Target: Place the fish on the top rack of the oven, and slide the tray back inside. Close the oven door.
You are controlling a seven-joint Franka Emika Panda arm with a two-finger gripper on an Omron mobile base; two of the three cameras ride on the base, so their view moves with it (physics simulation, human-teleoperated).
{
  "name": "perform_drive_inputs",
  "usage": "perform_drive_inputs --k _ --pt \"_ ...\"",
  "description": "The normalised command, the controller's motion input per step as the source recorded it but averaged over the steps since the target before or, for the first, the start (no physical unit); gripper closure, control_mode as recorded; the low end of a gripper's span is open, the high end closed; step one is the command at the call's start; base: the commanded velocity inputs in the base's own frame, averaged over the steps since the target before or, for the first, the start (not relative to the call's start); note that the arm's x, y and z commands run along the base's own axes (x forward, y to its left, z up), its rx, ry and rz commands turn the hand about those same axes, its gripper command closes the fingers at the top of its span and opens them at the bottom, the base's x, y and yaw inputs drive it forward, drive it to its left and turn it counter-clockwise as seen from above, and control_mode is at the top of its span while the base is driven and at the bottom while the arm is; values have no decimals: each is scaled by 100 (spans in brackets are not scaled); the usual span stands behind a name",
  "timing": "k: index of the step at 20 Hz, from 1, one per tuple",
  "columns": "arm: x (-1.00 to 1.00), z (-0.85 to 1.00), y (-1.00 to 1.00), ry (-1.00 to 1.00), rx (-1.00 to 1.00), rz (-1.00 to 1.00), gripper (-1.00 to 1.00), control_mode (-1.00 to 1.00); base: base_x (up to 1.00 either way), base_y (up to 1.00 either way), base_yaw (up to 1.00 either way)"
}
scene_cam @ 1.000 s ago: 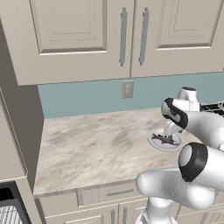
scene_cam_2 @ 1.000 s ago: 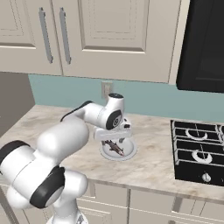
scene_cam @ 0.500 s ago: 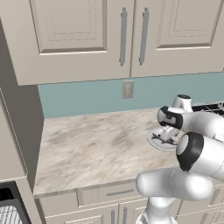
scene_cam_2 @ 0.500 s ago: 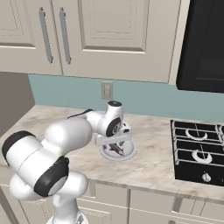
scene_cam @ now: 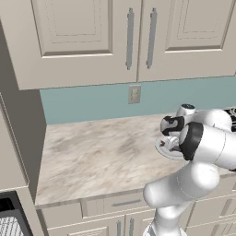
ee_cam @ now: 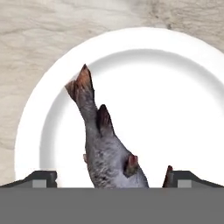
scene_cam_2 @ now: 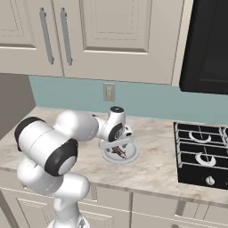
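A: Where's the fish?

B: The fish (ee_cam: 104,153) is on the round white plate (ee_cam: 183,105), lying flat. Its tail points away from me, up in my hand cam. The body comes back down btw my fingers (ee_cam: 109,178).

A: Are your fingers open?

B: Yes, spread wide. One tip is on the left of the fish, one on the right. The left tip is well apart from the fish. The right tip is near a little red fin. Can't tell if it touches. I'm not pinching anything.

A: Where's the plate?

B: On the desk (scene_cam: 92,156), the pale marble one. In the right cam the plate (scene_cam_2: 130,156) sits about midway between the front and back of the desk (scene_cam_2: 156,169), left of the black stove (scene_cam_2: 202,156). My hand is low over it, and the fish (scene_cam_2: 118,152) shows as a small dark bit under it.

A: What else is there?

B: Beige cupboards (scene_cam: 115,37) w/ silver handles hang over the desk. A blue-green wall w/ a socket (scene_cam: 134,94) is behind it. In the left cam my arm bends over the plate (scene_cam: 164,148) from the right. Low in the left corner there's a bit of wire rack (scene_cam: 10,226), far from the fish.
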Motion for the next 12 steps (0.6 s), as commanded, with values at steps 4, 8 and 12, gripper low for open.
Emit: perform_drive_inputs --k 4,8,12 --pt "31 -23 0 -2 0 0 -100 -100 0 0 0" --pt "25 -27 0 0 -1 0 -100 -100 0 0 0" --pt "13 -35 -1 0 -1 0 -100 -100 0 0 0"
